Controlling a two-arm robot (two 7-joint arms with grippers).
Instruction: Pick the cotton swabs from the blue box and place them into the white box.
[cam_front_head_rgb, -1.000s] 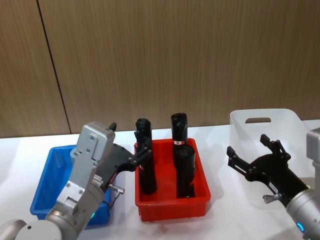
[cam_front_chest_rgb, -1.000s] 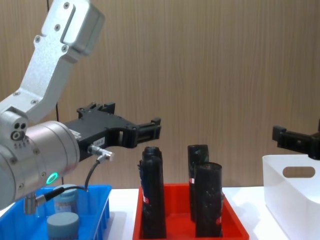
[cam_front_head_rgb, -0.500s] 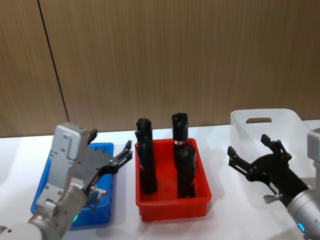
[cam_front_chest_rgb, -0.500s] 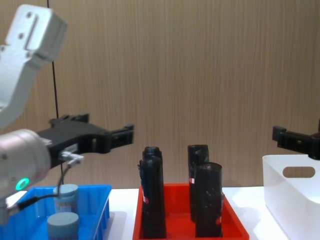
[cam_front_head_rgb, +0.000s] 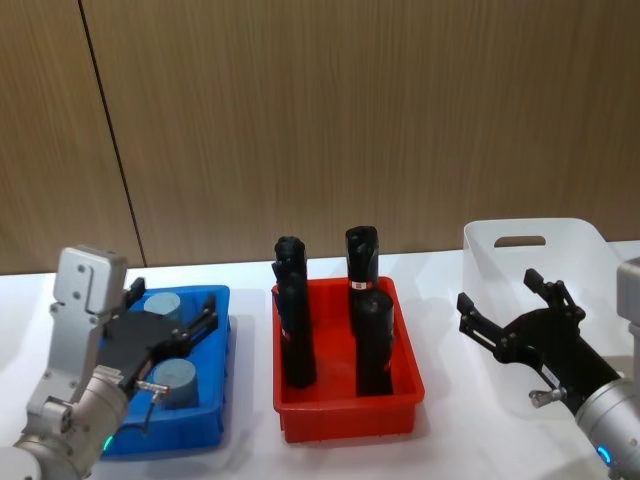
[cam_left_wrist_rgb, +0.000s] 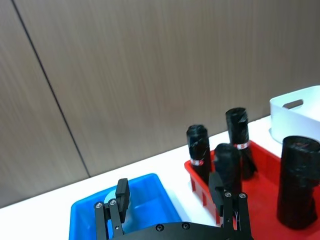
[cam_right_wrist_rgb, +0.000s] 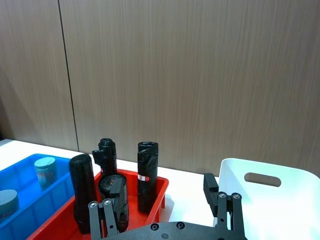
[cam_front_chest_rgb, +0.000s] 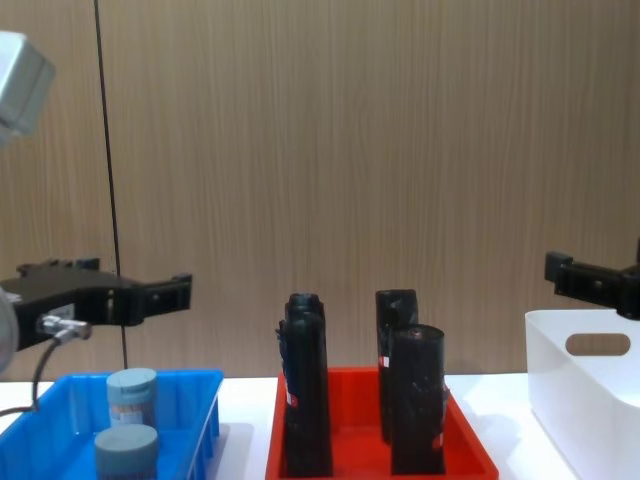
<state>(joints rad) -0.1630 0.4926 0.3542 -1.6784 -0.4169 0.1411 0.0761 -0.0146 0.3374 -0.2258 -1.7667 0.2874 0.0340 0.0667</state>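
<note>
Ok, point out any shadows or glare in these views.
Head view: lighting is even; the red tray casts just a faint shadow on the white table. Chest view: the black cylinders read as dark shapes; no glare on the white box.

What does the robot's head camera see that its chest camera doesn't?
Head camera alone: looking down into the blue box and white box, with the open left claw over the blue one and the open right claw beside the white one. Chest camera alone: a side look, so the cotton swabs stand clearly shorter than the black cylinders. Both: two tubs, the cylinders upright in the red tray.
</note>
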